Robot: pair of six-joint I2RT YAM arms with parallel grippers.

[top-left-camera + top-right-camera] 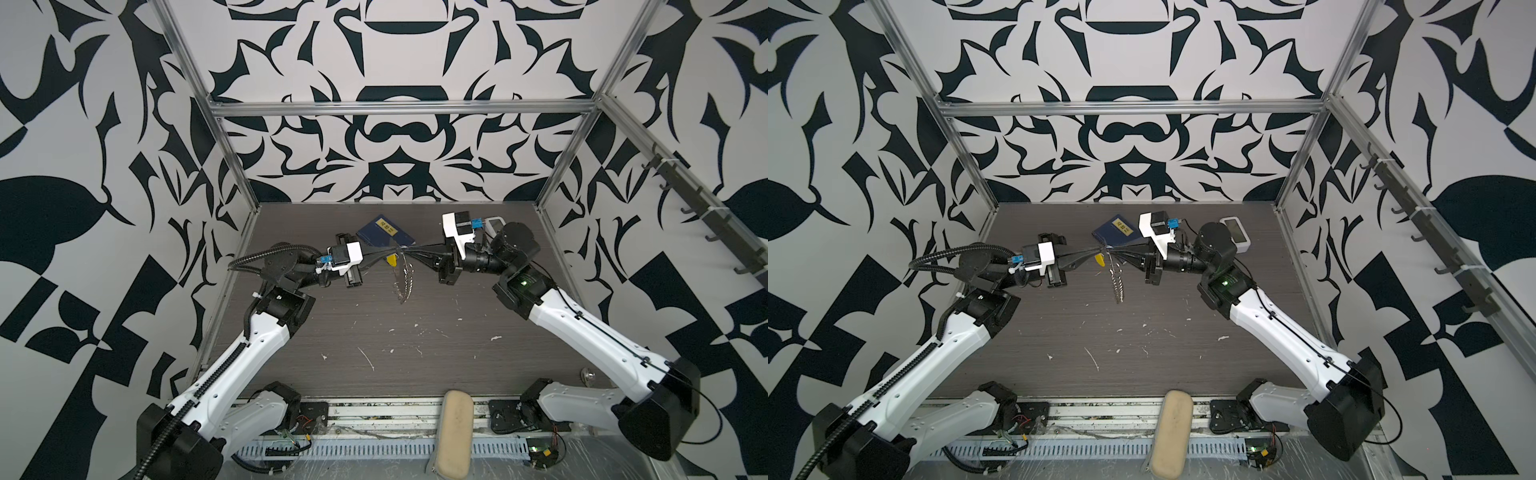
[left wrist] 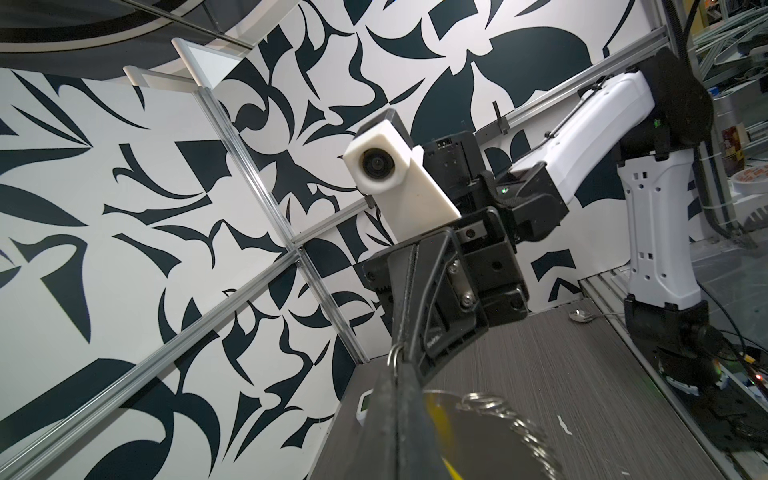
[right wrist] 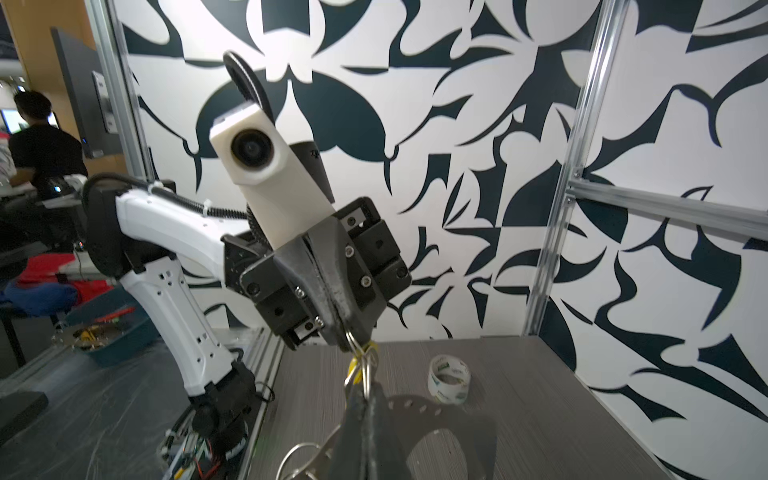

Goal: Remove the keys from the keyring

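Left end effector (image 1: pixel 393 250) and right end effector (image 1: pixel 409 248) meet tip to tip above the rear middle of the tabletop (image 1: pixel 374 332), each with its jaws pressed together. The left appears to pinch the little silver ring at the end of the keys (image 1: pixel 391 259), whose yellow plastic tag hangs just under its tip. The right appears to nip the small rings at the top of the keyring (image 1: pixel 401 276), though exactly which ring sits in each grip is too small to tell. The keyring hangs from that junction nearly edge-on: a thin flat plate with a twisted chain of shiny split rings along one side. Its lower end hangs well clear of the surface. Just behind the junction lies a flat dark-blue booklet (image 1: pixel 386 235) with a yellow label, and a white rounded device (image 1: pixel 494 222) sits near the back right corner, behind the right wrist. A roll of clear tape (image 3: pixel 449 378) lies flat near the wall beyond the left end effector. Between the two arms the front half of the tabletop lies open, a dark grey fine-grained laminate flecked with white scraps. Aluminium rails edge it at both sides and behind, under walls printed in bold black-and-white shapes. A beige padded oblong (image 1: pixel 455 432) straddles the front rail.
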